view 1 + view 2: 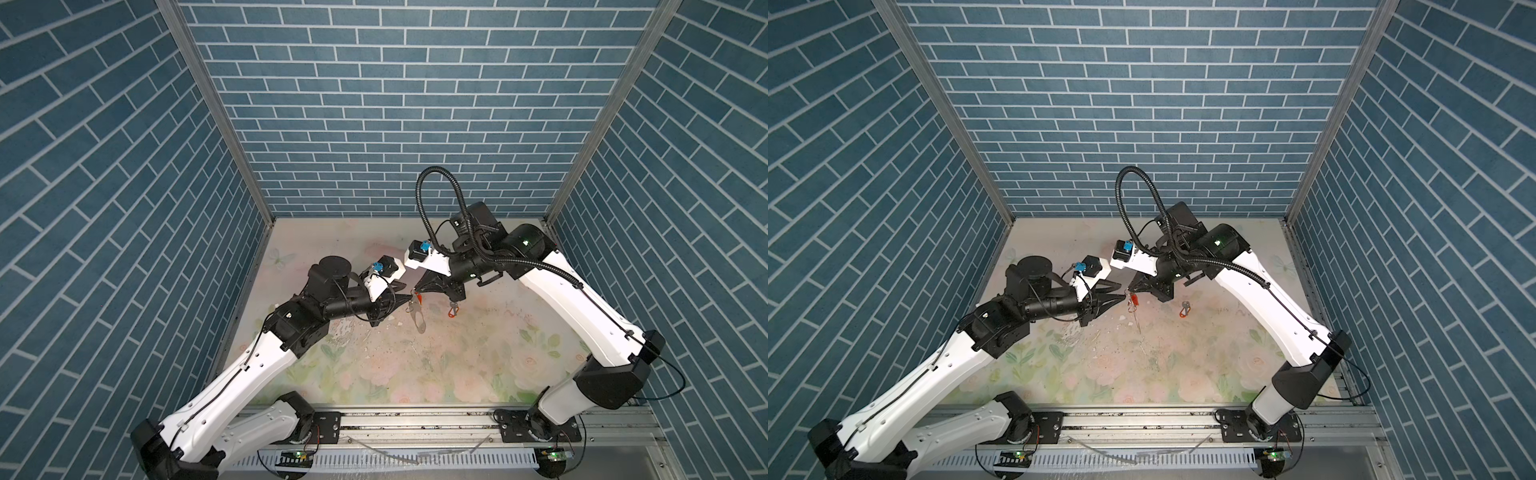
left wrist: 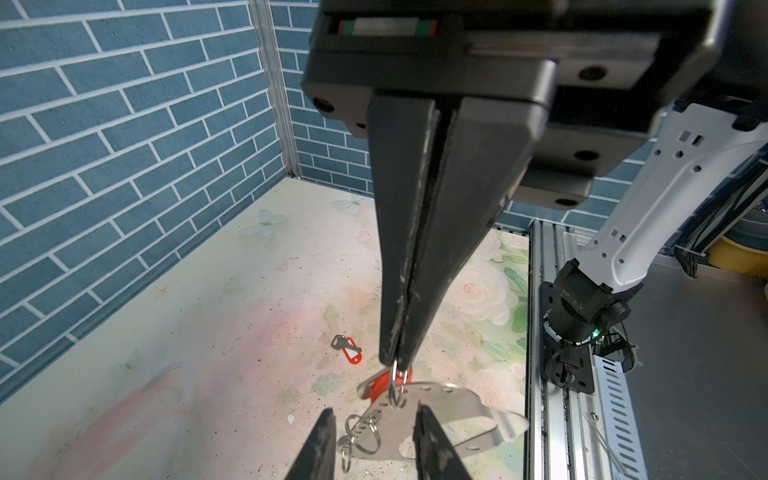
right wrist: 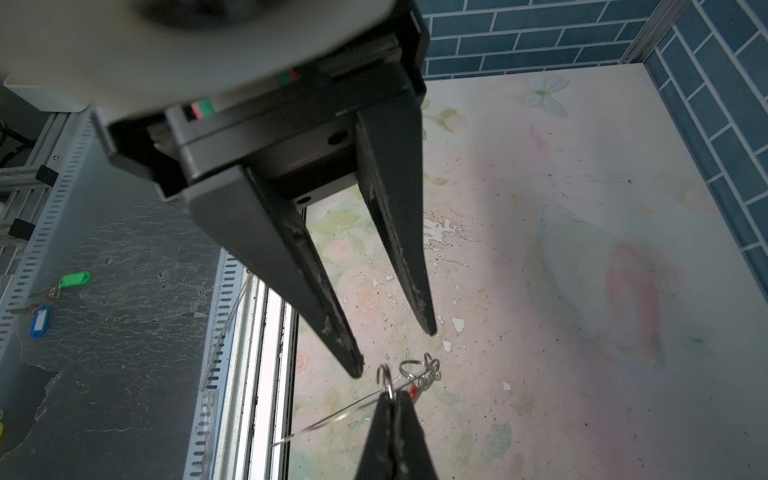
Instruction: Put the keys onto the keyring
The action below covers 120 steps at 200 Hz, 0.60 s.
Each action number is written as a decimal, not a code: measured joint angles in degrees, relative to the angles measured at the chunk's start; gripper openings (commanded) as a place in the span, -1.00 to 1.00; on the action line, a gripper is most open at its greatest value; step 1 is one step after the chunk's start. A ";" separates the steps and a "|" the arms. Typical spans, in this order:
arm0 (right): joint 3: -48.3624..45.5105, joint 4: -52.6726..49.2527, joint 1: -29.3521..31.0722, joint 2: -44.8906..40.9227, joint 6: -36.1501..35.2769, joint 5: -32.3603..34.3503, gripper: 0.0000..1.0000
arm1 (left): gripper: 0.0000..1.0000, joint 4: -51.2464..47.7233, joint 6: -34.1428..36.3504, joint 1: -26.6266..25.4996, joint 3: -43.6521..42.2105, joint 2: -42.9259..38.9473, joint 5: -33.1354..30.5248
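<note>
1. Silver metal sits at the centre of the scene. One small silver ring (image 2: 394,380) of the keyring (image 2: 451,409), a flat plate with a row of holes along one edge, is held in mid-air above the table (image 2: 208,332).
2. The first key (image 2: 380,386) shows only its orange-red tag, tucked just behind that ring. It seems to ride on the ring, but the threading is too small to confirm.
3. The keyring's long axis falls away from the pinch point toward the table. Its lower end does not touch the surface.
4. The right gripper (image 3: 390,395) is clamped tight on the ring, its tips meeting around the wire.
5. The left gripper (image 3: 392,351) is empty, with its fingers parted. It faces the right gripper tip to tip, and the ring lies just ahead of its gap with the plate below.
6. The second key (image 1: 454,309) lies flat on the table, well apart from the ring. It is on the right arm's side and nearer that arm.
7. The left arm is the free one and is nearest the hanging plate. The next move likely depends on it closing on the keyring just under the ring, which would free the right arm for the loose key.
</note>
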 measured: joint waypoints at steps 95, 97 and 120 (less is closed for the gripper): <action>-0.11 1.05 0.00 0.00 -0.02 -2.38 -1.00 | -0.72 2.23 -0.13 -0.09 0.00 1.16 2.60; -0.11 1.09 0.00 0.00 0.00 -2.43 -1.00 | -0.73 2.27 -0.17 -0.09 0.00 1.18 2.67; -0.11 1.38 -0.11 0.00 -0.02 -2.80 -1.00 | -0.91 2.64 -0.22 -0.11 0.00 1.20 2.93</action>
